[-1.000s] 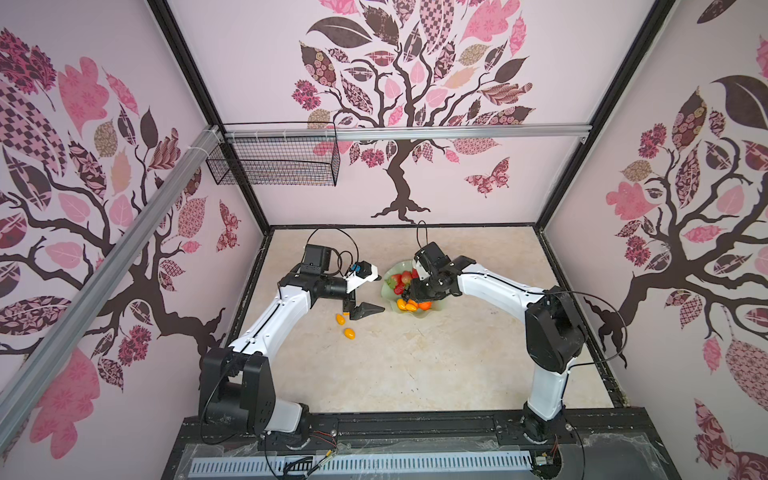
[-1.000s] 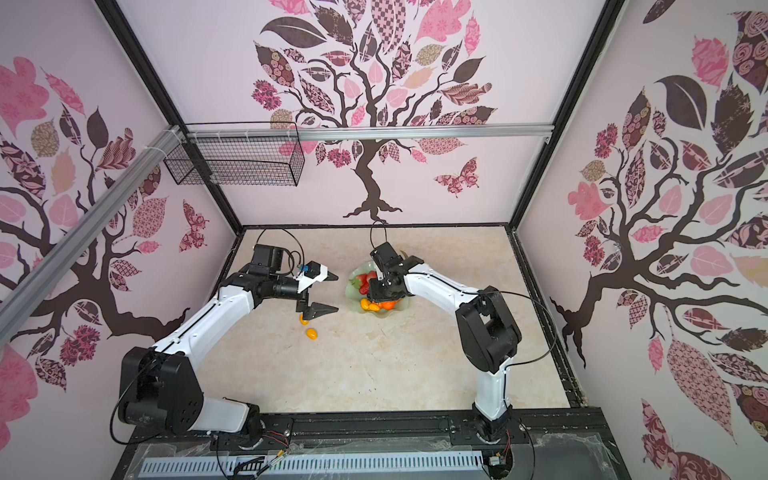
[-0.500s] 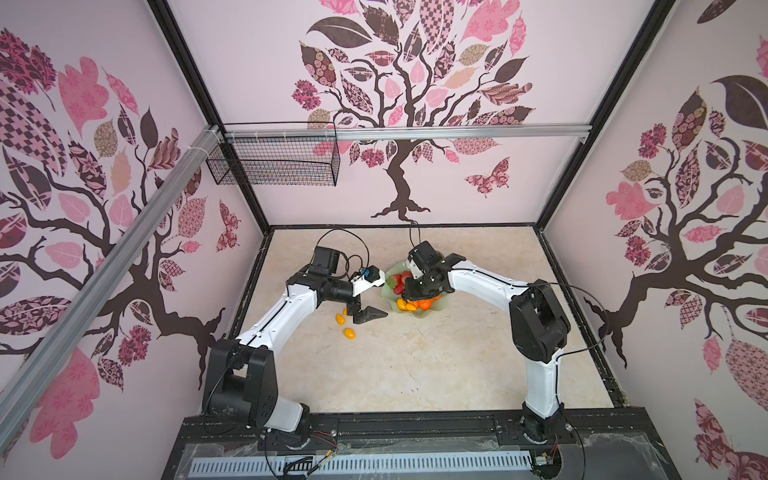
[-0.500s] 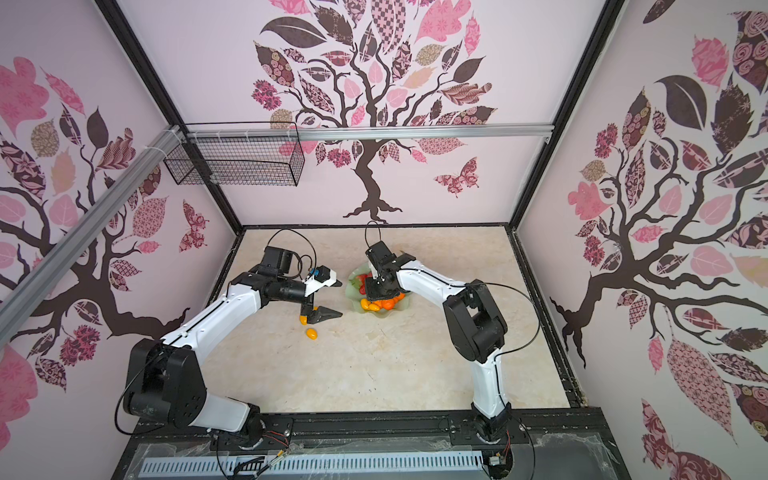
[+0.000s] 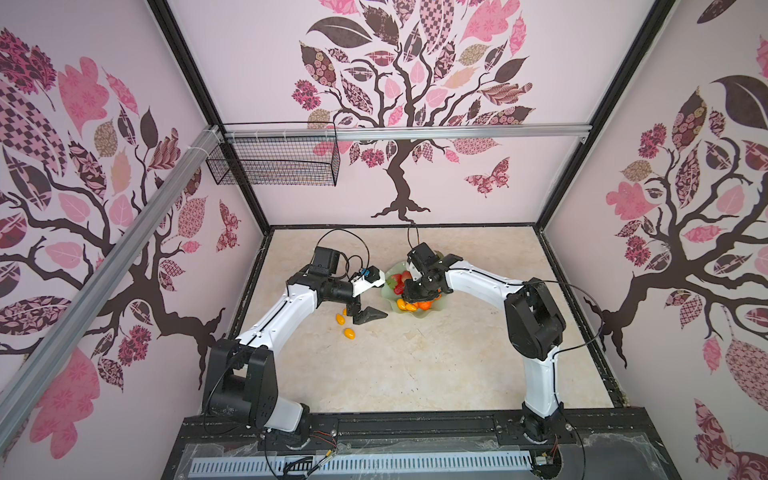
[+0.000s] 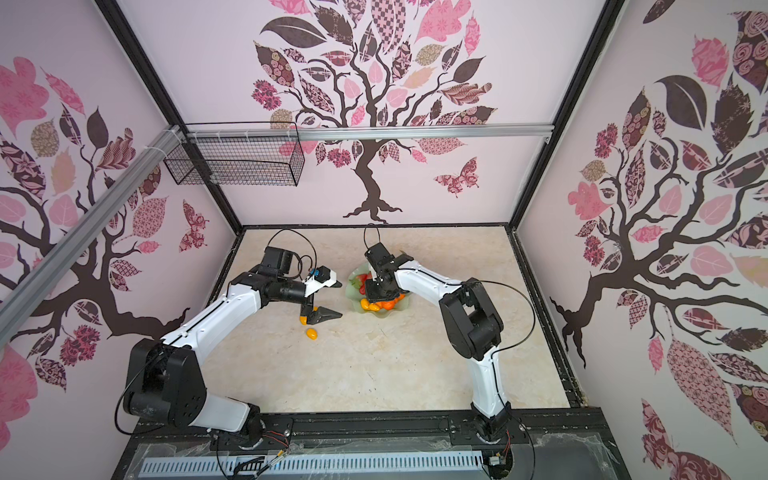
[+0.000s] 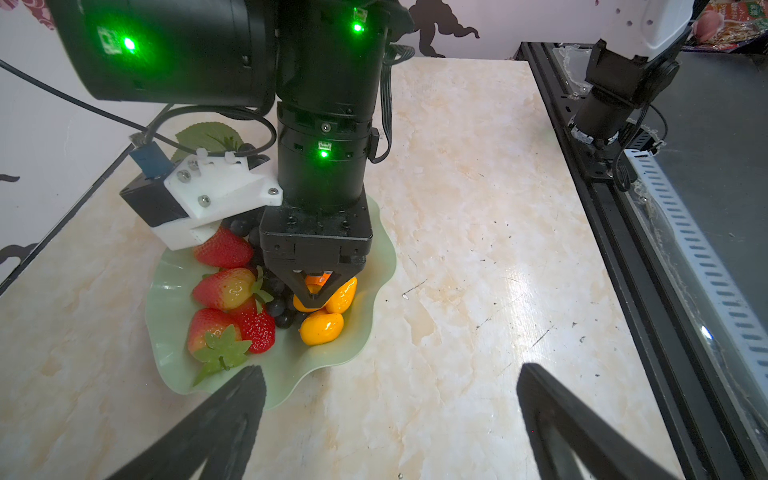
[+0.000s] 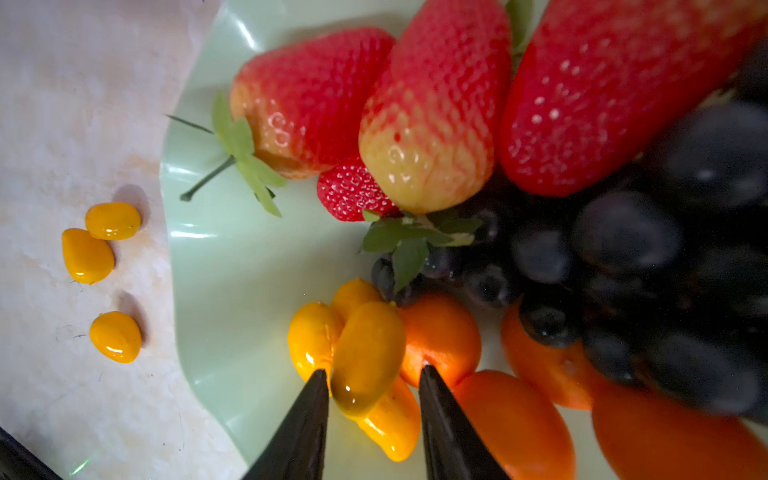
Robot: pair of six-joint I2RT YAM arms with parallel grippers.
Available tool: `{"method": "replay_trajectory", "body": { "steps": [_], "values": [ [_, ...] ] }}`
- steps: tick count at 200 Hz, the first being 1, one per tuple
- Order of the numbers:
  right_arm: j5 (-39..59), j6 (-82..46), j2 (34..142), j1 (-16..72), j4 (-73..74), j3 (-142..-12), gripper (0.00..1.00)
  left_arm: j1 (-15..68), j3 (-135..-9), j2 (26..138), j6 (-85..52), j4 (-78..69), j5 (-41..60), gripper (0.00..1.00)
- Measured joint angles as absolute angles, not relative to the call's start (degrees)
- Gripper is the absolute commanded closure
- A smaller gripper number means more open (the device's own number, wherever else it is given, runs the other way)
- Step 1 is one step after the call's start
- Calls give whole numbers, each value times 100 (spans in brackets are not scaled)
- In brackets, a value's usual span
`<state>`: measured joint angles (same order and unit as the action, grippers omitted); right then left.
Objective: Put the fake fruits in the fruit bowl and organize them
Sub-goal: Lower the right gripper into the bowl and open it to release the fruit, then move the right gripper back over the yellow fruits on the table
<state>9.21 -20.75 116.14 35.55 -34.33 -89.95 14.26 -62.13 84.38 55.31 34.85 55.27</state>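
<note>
While the right gripper hangs low over the fruit bowl, its jaws stand part-open astride one kumquat — long axis along the fingers, lying on others. Strawberries, grape bunch and tangerines share the bowl, mid-table toward the back edge. Three loose kumquats lie just off its rim, on the side of the table's left edge, near the left gripper — spread wide, empty. Marbled beige table; pink tree-patterned walls.

You see bright, even light in both top views, edges bowed. Glare patch on table. Grape bunch blurs in your right wrist view.
</note>
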Motion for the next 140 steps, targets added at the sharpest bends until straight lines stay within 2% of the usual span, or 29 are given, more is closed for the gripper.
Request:
{"method": "replay_trajectory", "body": {
  "steps": [64,104,140],
  "values": [
    [888,-2075,11504,3562,-3470,-9000,55,1293,-6213,8335,5621,3634,5583,1],
    [749,-2051,11098,3765,-3474,-8995,55,729,-6217,7979,5793,3734,5927,1],
    [652,-2036,11034,4421,-3566,-9166,55,178,-6257,7852,6458,4451,6012,1]
  ]
}}
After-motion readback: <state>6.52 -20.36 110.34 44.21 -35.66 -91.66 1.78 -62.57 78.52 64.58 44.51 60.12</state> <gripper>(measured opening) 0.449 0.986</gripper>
